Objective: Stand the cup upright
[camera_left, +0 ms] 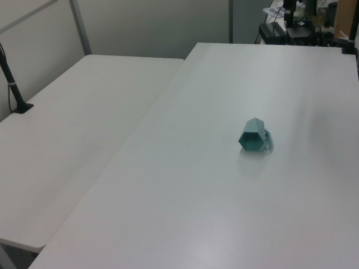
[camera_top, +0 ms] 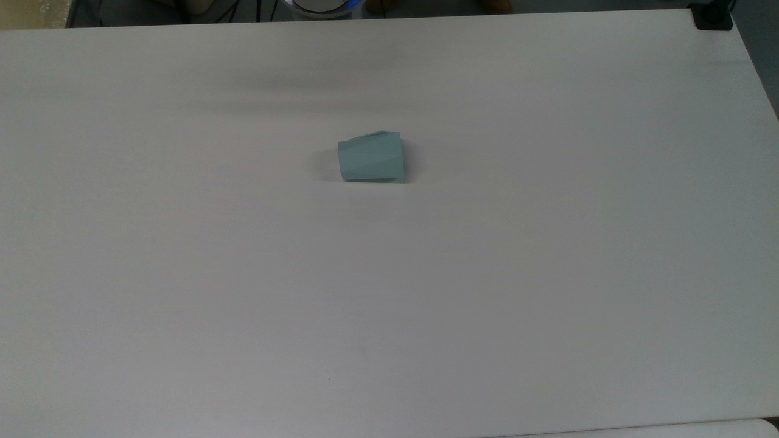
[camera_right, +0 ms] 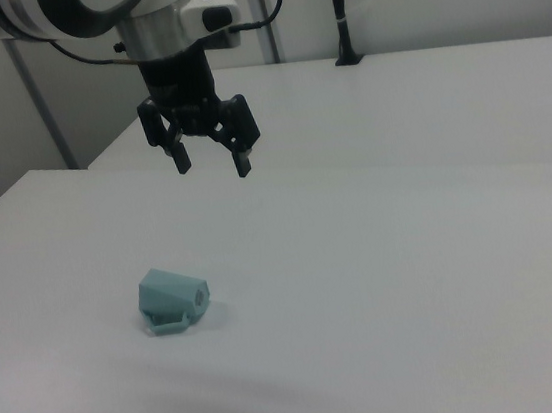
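The pale teal cup lies on its side near the middle of the white table. In the top view its wider rim end points to the top view's right. In the left view the cup shows its hexagonal end. In the right view the cup rests with its rim tab flat on the table. My gripper hangs open in the air, well above the table and behind the cup in the right view, with nothing between its fingers.
A second white table adjoins on the left view's left, with a black post clamped to it. A black clamp sits at the top view's top right corner. Equipment stands beyond the table's far end in the left view.
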Available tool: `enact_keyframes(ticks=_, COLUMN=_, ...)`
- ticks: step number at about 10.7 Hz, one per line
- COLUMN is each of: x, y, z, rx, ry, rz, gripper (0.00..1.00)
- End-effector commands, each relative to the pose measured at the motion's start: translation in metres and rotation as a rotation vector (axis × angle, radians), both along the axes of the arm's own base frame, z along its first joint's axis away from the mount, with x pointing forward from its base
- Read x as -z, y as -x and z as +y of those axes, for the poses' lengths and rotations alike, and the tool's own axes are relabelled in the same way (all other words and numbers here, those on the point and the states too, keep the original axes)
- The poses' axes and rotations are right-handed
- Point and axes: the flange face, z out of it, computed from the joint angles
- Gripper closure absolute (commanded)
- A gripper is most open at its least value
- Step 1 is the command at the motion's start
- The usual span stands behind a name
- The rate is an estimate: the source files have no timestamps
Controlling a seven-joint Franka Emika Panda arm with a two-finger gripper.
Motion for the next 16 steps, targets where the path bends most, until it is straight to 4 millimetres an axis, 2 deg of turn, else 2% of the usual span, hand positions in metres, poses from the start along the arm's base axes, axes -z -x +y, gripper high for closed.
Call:
enact_keyframes(ticks=1, x=-0.002, y=0.009, z=0.008, rx=0.027, ry=-0.056, rz=0.016, gripper=0.0)
enact_keyframes(ticks=2, x=-0.002, y=0.008, z=0.019, rx=0.058, ry=-0.053, rz=0.013, gripper=0.0)
enact_keyframes(ticks=4, x=0.003, y=0.007, z=0.054, rx=0.055, ry=0.01, rz=0.02, gripper=0.0)
enact_keyframes(ticks=9, x=0.029, y=0.012, z=0.166, rx=-0.055, ry=0.242, rz=0.014, gripper=0.0)
enact_keyframes(ticks=11, x=0.055, y=0.011, z=0.216, rx=-0.083, ry=0.366, rz=0.003, gripper=0.0)
enact_keyframes(ticks=13, x=0.084, y=0.008, z=0.252, rx=-0.08, ry=0.423, rz=0.009, gripper=0.0)
enact_keyframes(ticks=16, x=0.143, y=0.012, z=0.319, rx=-0.108, ry=0.527, rz=0.003, gripper=0.0)
